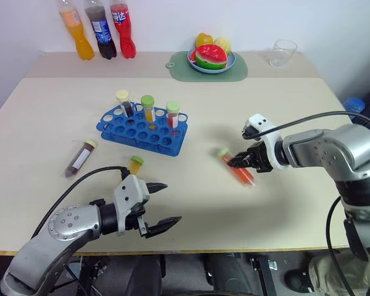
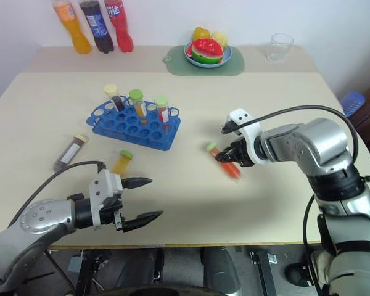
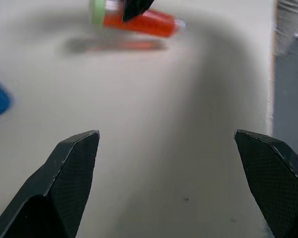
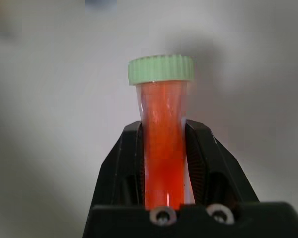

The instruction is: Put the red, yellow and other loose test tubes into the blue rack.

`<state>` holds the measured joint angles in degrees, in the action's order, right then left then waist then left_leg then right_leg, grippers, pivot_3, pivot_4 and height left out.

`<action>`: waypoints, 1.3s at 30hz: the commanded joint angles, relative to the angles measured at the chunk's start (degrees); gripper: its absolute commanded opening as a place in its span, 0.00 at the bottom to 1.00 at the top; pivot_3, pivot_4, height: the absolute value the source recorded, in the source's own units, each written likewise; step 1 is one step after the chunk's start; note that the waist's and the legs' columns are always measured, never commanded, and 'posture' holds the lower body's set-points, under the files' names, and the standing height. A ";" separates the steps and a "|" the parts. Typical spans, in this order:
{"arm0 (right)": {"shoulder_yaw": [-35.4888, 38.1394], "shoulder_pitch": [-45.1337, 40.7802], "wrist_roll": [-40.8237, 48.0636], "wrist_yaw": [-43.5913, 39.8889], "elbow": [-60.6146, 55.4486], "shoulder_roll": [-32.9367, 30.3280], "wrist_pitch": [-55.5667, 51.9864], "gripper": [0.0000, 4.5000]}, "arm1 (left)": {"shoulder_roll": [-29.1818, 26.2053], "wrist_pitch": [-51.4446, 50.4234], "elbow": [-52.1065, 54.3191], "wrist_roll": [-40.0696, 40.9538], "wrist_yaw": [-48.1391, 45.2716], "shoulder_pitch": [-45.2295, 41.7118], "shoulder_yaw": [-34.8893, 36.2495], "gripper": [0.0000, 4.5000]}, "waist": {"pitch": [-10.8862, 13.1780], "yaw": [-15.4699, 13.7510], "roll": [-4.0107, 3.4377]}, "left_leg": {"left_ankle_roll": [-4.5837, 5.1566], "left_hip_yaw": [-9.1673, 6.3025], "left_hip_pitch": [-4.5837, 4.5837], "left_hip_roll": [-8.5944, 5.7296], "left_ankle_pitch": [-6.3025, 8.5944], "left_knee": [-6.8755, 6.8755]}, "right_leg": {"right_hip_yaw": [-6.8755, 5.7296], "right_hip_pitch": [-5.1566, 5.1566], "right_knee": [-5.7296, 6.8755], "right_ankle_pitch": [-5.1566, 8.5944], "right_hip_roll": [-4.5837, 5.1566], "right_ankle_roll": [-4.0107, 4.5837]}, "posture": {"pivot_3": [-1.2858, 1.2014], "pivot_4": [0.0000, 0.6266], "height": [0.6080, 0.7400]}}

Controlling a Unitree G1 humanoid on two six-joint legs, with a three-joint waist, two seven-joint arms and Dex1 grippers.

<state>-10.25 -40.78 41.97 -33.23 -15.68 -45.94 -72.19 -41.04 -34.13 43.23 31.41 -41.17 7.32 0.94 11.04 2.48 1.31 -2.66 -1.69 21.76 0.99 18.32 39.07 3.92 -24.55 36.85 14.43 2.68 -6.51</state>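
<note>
We see the red test tube [image 4: 163, 148] clamped between the two black fingers of the right gripper [image 1: 242, 162], its green cap sticking out past the fingertips; the tube sits right of the tabletop's middle, and whether it is lifted clear of the surface or still touching it we cannot tell. The blue rack [image 1: 143, 130] stands left of the table's centre and already carries three upright tubes in its far row: one with a cream cap and dark liquid, one with a green cap and yellow liquid, and one with a green cap and red liquid. Just beside the rack's near edge lies the yellow test tube [image 1: 135, 164], green cap pointing toward the rack. Further toward the left edge of the table lies the brown test tube [image 1: 81, 158] with its cream cap and white label, well apart from the rack. The left gripper [image 1: 162, 205] hangs over the near edge of the table with its fingers spread wide and nothing between them, close to the yellow tube but not touching it. Along the far edge of the table we see three soda bottles [image 1: 99, 29] at the left corner, a blue plate of fruit [image 1: 229, 62] on a green mat [image 1: 234, 72] near the middle, and a clear cup [image 1: 282, 53] toward the right.
</note>
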 commanded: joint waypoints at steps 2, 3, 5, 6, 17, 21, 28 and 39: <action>6.39 6.19 -4.81 -2.12 -5.73 9.48 25.63 0.15 | 5.23 4.21 -5.06 -1.61 6.33 -0.35 6.66 1.00 | -0.02 0.00 0.02 | 0.00 0.02 -0.01 0.00 0.00 0.02 | 0.01 0.01 0.04 0.00 0.00 -0.01 | 0.52 0.24 0.95; 6.42 7.74 -6.62 -1.78 -5.86 12.86 31.76 0.15 | 6.80 5.42 -7.25 -2.73 8.45 -1.14 8.07 1.00 | -0.03 0.01 0.04 | 0.00 0.00 -0.05 0.00 0.00 0.01 | 0.01 0.02 0.05 -0.01 -0.01 -0.01 | 0.52 0.24 0.95; 3.34 9.14 -14.02 1.89 -1.25 22.98 46.98 0.15 | 12.97 9.50 -14.19 -3.47 14.58 -4.32 12.41 1.00 | -0.03 0.08 0.03 | -0.01 0.00 -0.12 0.01 0.00 0.03 | 0.01 0.07 0.12 -0.01 -0.03 -0.01 | 0.52 0.24 0.95; 2.35 9.09 -16.55 2.97 1.31 26.33 51.36 0.15 | 15.03 11.67 -16.29 -3.87 15.97 -5.23 13.58 1.00 | -0.03 0.19 0.02 | -0.01 0.00 -0.19 0.01 0.00 0.01 | 0.01 0.09 0.15 -0.01 -0.03 0.00 | 0.52 0.24 0.95; -2.76 6.04 -31.05 5.28 27.58 46.38 80.15 0.15 | 17.56 19.19 -22.22 -7.07 14.83 -4.99 13.82 1.00 | -0.03 -0.04 0.03 | -0.11 0.03 -0.16 -0.03 -0.06 -0.02 | 0.00 0.05 0.15 -0.02 0.11 0.02 | 0.52 0.24 0.95; -3.17 5.80 -32.89 5.33 31.73 48.10 81.87 0.15 | 17.18 18.21 -20.73 -6.50 14.20 -2.87 13.46 1.00 | -0.03 0.20 0.02 | -0.11 0.02 -0.19 -0.02 -0.06 -0.03 | 0.00 0.06 0.18 -0.02 0.10 0.02 | 0.52 0.24 0.95; -2.76 4.15 -35.53 6.52 38.02 49.86 83.86 0.15 | 17.43 17.10 -19.01 -6.34 14.22 -1.82 12.98 1.00 | -0.02 0.18 0.01 | -0.11 0.01 -0.24 -0.01 -0.06 -0.06 | 0.01 0.06 0.25 -0.02 0.07 0.03 | 0.52 0.24 0.95; -1.80 1.84 -37.04 7.45 44.10 50.93 86.95 0.15 | 17.53 17.12 -19.15 -6.51 13.82 -1.64 12.63 1.00 | -0.02 0.30 0.00 | -0.12 0.01 -0.26 -0.01 -0.06 -0.06 | 0.01 0.06 0.27 -0.02 0.06 0.03 | 0.52 0.24 0.95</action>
<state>-12.70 -37.98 5.27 -26.14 28.43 3.98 13.53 -23.50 -17.37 22.34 24.46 -27.20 5.52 13.56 11.02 2.78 1.31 -2.77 -1.69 21.50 0.98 18.26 39.01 3.93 -24.50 37.13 14.41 2.75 -6.47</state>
